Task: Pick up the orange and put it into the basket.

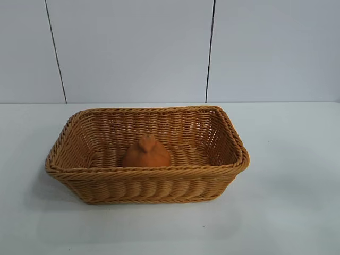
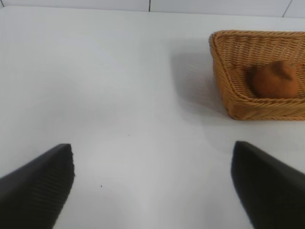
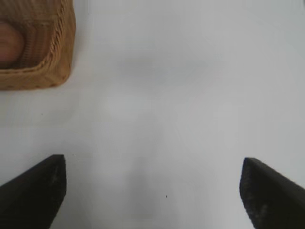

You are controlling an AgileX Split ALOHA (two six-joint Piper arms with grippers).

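The dull orange (image 1: 146,153) with its knob on top sits inside the wicker basket (image 1: 64,142), near the front wall. The left wrist view shows the basket (image 2: 224,81) with the orange (image 2: 276,79) in it, off to one side. The right wrist view shows a basket corner (image 3: 61,52) and part of the orange (image 3: 9,44). My left gripper (image 2: 153,160) is open and empty over bare table, away from the basket. My right gripper (image 3: 153,169) is open and empty over bare table. Neither gripper shows in the exterior view.
The white table (image 1: 287,207) surrounds the basket. A pale panelled wall (image 1: 133,48) stands behind it.
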